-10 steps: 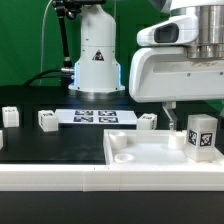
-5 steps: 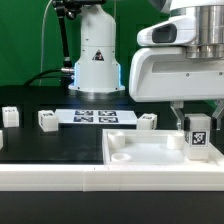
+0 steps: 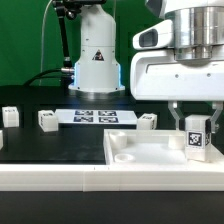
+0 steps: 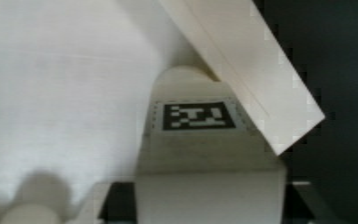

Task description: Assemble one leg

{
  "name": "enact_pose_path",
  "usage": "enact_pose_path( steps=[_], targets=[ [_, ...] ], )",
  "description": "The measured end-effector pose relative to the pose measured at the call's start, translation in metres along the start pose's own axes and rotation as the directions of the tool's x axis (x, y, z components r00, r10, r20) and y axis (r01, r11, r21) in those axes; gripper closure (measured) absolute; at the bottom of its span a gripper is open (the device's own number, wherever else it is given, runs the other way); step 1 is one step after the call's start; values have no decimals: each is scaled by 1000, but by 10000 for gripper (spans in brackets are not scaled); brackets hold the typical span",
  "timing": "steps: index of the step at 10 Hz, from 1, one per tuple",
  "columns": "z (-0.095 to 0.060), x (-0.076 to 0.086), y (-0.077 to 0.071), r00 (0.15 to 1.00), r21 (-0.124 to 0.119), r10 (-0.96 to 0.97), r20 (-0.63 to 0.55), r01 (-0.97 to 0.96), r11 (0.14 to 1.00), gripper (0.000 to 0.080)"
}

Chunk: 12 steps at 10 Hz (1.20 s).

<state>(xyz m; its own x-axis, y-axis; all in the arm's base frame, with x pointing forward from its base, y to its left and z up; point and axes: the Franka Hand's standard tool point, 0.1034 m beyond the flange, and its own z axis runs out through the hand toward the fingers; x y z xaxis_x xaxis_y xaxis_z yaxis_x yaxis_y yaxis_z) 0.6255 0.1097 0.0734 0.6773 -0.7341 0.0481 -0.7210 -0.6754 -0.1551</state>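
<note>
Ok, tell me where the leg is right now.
In the exterior view the leg stands upright at the right, between the gripper fingers, over the right end of the white tray.

The leg looks smooth matt white plastic.

Hung upright from the white arm; two-finger gripper pointed straight down, grey fingers closed around a white post
</note>
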Motion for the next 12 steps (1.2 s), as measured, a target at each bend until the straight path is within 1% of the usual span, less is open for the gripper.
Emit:
enact_pose_path(
  steps=[1,2,3,6,7,8,9,10,11,12],
  targets=[
    [0,-1,0,996,-4,92,-1,-92,996,508],
    [0,-2,1,972,-8,233,-11,-234,972,507],
    [0,-4,1,931,-11,364,-26,-365,931,506],
    [0,-5,1,842,-16,539,-39,-539,842,506],
    [0,-4,2,841,-14,539,-37,-540,842,506],
    [0,-5,1,841,-14,540,-36,-541,841,431],
    [0,-5,1,849,-14,527,-35,-528,849,431],
    [0,-5,1,877,-19,480,-34,-481,877,292],
    [-1,-4,1,906,-27,422,-28,-422,906,195],
    [-2,0,1,957,-33,288,-23,-289,957,195]
  ],
)
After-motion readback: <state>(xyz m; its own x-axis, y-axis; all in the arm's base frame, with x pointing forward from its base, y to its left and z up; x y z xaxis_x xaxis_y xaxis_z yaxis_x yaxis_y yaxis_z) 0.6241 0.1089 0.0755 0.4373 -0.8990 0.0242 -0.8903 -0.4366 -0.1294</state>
